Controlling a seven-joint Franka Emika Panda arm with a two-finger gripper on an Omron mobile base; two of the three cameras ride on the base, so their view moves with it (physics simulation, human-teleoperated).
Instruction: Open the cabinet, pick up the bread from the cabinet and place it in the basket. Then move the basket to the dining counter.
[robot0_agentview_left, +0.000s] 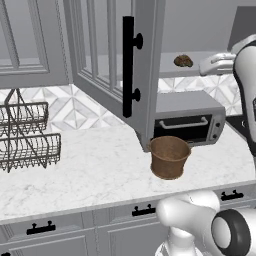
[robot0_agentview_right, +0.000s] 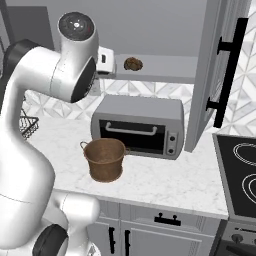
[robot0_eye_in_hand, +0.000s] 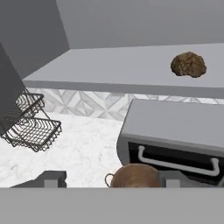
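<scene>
While door (robot0_agentview_left: 107, 60) of cabinet (robot0_agentview_right: 165, 67) hangs wide: bread (robot0_eye_in_hand: 188, 64) lying alone on bare shelf, far right, above toaster oven (robot0_agentview_right: 137, 125). Gripper (robot0_eye_in_hand: 109, 178) spread, empty, well short of roll. Basket (robot0_agentview_left: 169, 157) below on counter. Probably light, soft, crumbly; best pinched gently across middle.

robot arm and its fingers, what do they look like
The glossy white, rounded arm has dark grey to black joint rings and a round grey cap with small dots on one joint. Its hand is white. The two small fingers are blocky and dark grey.
</scene>
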